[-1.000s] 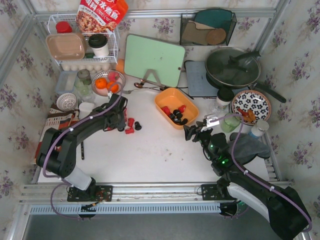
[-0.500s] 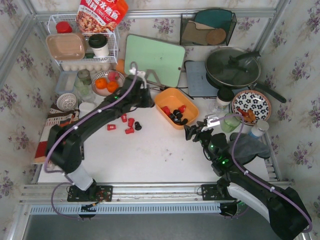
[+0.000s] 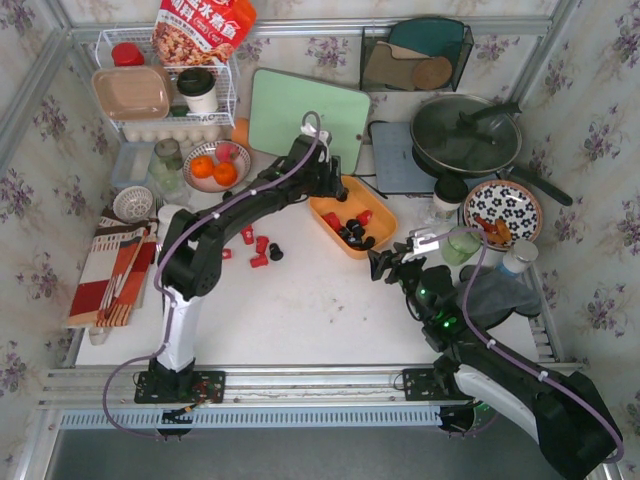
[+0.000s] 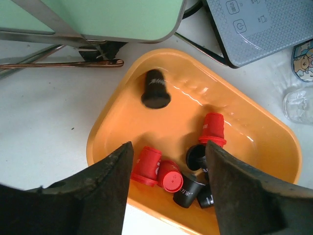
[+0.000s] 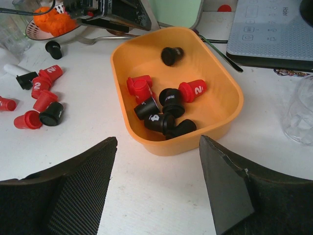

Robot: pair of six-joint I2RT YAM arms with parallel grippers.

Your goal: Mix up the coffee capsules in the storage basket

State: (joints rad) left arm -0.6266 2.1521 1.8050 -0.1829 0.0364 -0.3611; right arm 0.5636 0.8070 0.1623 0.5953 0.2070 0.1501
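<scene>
Well: left gripper (image 4: 168, 144) hanging over shallow orange plastic basket (image 4: 98, 134), jaws apart; right gripper (image 5: 158, 138) gaping; blurred black tapered capsule (image 4: 156, 89) maybe settling inside low rim.

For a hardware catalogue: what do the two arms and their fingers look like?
The left arm and right arm are black, each with a white link near its base and a purple cable. The right arm shows a green light. Left fingers are smooth black; right fingers look woven.

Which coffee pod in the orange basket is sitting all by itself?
The black capsule at the storage basket's end by the green cutting board. The other capsules, red and black, huddle together at the opposite end; this one lies alone.
</scene>
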